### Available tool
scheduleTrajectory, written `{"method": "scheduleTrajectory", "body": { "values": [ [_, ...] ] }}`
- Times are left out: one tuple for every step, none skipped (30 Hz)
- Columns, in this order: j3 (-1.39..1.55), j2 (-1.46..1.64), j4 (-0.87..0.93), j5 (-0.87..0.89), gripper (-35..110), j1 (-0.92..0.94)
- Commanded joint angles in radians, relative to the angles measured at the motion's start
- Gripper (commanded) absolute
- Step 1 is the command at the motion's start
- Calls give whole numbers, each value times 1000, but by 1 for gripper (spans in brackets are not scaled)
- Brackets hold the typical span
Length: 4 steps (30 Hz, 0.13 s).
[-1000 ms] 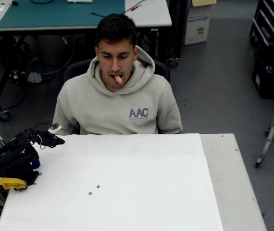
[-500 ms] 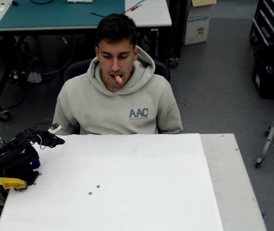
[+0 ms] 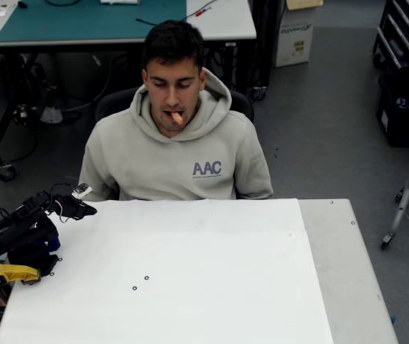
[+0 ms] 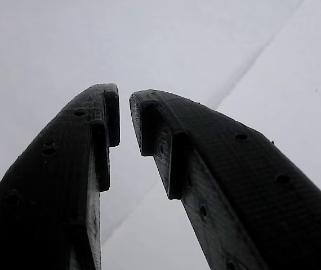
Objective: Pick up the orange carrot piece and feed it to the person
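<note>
At the left edge of the white table, in the overhead view, the black arm is seen folded low, its gripper pointing right along the far edge of the tabletop. In the wrist view the gripper is shown with its two black fingers drawn close at the tips — only a thin slit is left between them, and nothing is held there. Pale tabletop is seen beyond the tips.

The orange carrot piece is found well apart from the claw, farther away and to the right: it is held in the mouth of the person, one end sticking out and tilted down. The person is seated at the far side of the table, just behind its edge, in a light hoodie on which "AAC" can be read in dark letters, with a finer line of print below that is too small to make out.

Near the arm's base, a yellow part is seen at the table's left edge. Behind the person stands a desk with a green mat — and, to the right, a cardboard box whose printing cannot be read.
</note>
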Motion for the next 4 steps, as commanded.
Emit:
{"method": "scheduleTrajectory", "body": {
  "values": [
    [-9, 25, 11, 2, -1, 5],
    [-9, 25, 11, 2, -1, 5],
    [-9, 25, 11, 2, -1, 5],
    [-9, 25, 11, 2, -1, 5]
  ]
}}
